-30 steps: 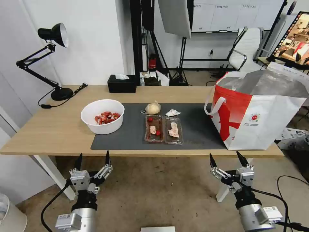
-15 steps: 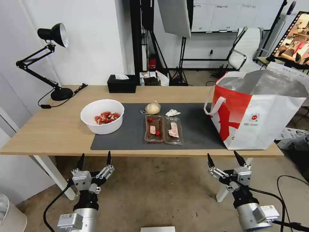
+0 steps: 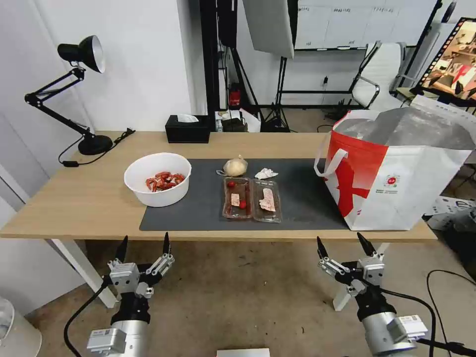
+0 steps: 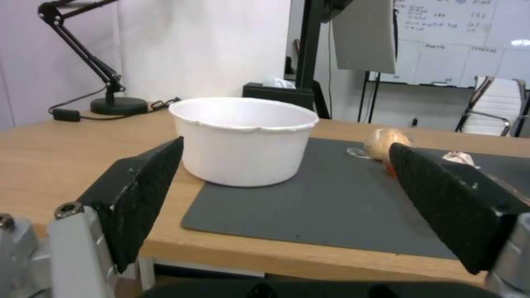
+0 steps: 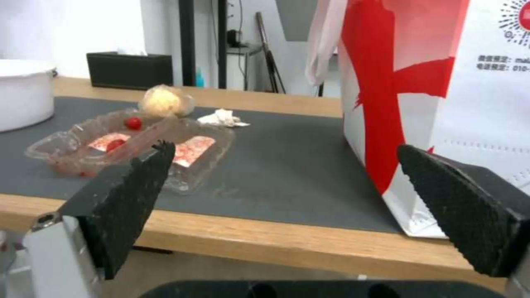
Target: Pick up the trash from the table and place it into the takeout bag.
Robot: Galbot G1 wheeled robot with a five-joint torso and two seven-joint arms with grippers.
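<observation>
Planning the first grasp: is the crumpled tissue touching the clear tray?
Apart. The head view shows bare dark mat between the tissue and the tray.

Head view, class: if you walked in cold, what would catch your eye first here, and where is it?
The big red-and-white bag stands open at the table's right end. On the grey mat lie a white bowl of red shells at the left edge, and a clear tray of scraps in the middle. Both grippers, left and right, hang open below the table's near edge, holding nothing.
</observation>
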